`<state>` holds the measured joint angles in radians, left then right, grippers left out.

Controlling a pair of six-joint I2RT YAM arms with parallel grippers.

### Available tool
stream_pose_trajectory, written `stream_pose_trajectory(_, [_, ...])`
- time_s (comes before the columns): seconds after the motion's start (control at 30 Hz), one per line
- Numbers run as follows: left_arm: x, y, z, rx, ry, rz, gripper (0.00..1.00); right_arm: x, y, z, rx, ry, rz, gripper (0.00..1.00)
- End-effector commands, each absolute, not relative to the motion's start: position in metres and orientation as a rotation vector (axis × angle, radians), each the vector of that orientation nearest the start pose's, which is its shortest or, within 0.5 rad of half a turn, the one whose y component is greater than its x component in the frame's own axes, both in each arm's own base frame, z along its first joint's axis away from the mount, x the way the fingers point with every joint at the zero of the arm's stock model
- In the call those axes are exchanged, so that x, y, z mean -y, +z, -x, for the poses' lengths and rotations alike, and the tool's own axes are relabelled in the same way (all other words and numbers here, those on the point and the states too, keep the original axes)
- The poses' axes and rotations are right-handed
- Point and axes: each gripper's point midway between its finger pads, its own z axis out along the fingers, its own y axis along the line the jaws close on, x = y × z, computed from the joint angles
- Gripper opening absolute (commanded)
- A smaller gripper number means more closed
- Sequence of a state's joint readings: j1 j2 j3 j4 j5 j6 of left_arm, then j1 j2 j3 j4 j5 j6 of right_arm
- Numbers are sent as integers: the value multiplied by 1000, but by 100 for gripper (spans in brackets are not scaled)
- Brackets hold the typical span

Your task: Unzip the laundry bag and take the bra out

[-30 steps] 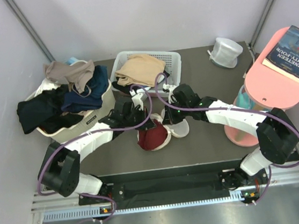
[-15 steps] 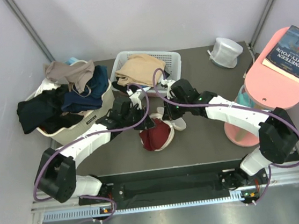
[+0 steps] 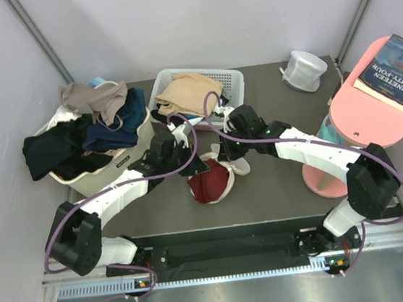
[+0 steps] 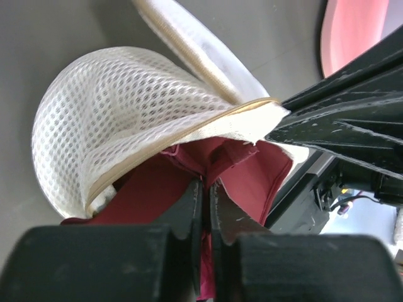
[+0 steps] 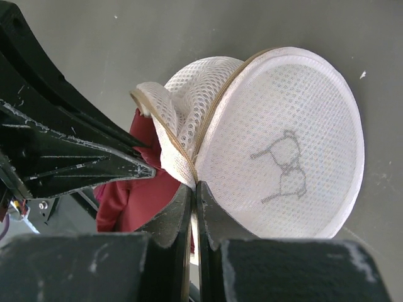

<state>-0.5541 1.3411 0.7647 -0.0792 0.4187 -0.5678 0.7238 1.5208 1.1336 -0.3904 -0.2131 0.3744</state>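
Compared with one second ago, in the top view both wrists are now standing in nearly the same place. The small dome-shaped laundry bag of pale translucent mesh (image 3: 237,166) has gone a little toward the white plastic basket (image 3: 231,82). The dark red fabric bra (image 3: 209,183) is lying in nearly the same place on the dark grey table (image 3: 278,186), and about as much of it is showing in the bag's open mouth. I am judging from this that the zipper is already open and that the two arms are pulling the bag and the bra apart. The removing step is in progress, not yet finished.

The left gripper (image 4: 204,192) is pressing its two black fingers together on a fold of the red fabric, just below the open mouth of the bag. In the left wrist view the mesh dome is arching above and to the left of these fingers, and its beige edge band is running across just above them, near but not touching the tips. The right gripper (image 5: 192,189) is clamping its fingers on the beige seam of the bag, where the mesh wall is meeting the round stiff base with a grey printed drawing. In the right wrist view the base is lying to the right of these fingers and the bra to their left, partly inside the mouth. Whether the bag is resting on the table or hanging just above it, I cannot tell.
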Motion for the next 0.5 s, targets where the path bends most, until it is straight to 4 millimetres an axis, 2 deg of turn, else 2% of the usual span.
stream_pose_trajectory(0.0, [276,139,-259,-2298,-1116,-252,0,-324,173,-275,-2296,814,580,0])
stream_pose_trajectory(0.07, [275,139,-263,-2293,-1088,-265,0,-325,174,-273,-2294,818,590,0])
stream_pose_trajectory(0.27, [285,150,-262,-2206,-1100,-536,0,-325,173,-272,-2290,804,636,0])
stream_pose_trajectory(0.47, [284,142,-261,-2205,-1045,-752,0,-335,171,-271,-2268,837,755,0])
